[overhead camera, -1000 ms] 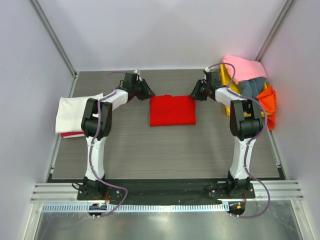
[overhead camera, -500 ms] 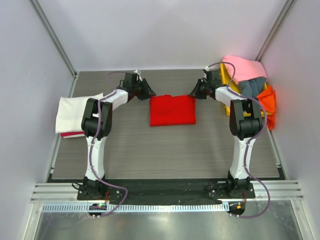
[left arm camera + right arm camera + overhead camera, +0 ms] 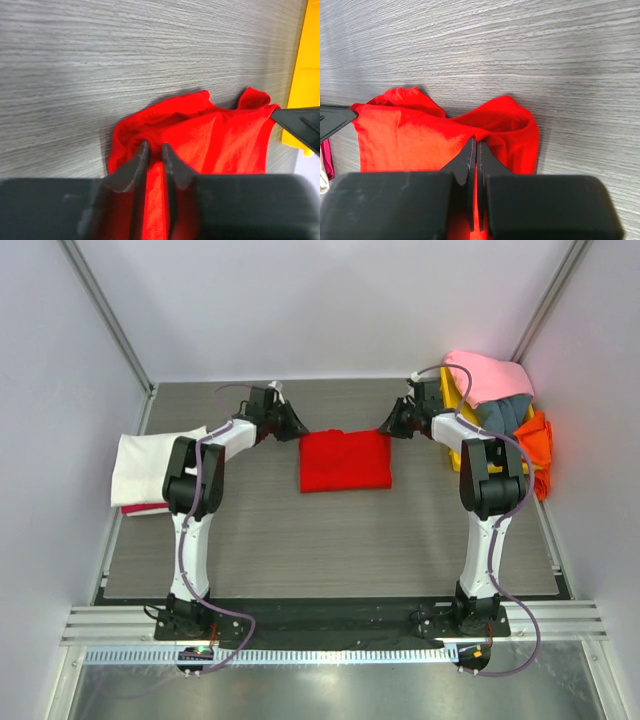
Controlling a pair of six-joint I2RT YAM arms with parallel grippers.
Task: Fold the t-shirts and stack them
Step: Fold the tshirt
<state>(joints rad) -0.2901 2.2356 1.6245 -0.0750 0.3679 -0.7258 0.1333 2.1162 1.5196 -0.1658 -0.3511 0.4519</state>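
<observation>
Red shirt: the bright red cloth t-shirt (image 3: 345,461) lies folded into a flat rectangle in the middle of the grey wood-grain worktop (image 3: 330,540), between my two arms
Left hand: my left hand (image 3: 154,149) is at the shirt's far left corner; its fingers are drawn narrow with a pinch of red cloth between them
Right hand: my right hand (image 3: 474,147) is at the far right corner; its fingers are all but together on bunched red fabric
Done: a folded cream-white cloth t-shirt (image 3: 150,462) rests on a deep pink folded one (image 3: 145,508) at the left edge; I take that for the stack
In hand: I judge the red shirt is folded, or nearly, and not yet stacked
Left: a crumpled pink shirt (image 3: 490,375), a grey-blue shirt (image 3: 505,412) and an orange shirt (image 3: 535,445) are heaped in the yellow plastic tray (image 3: 452,390); all are unfolded
</observation>
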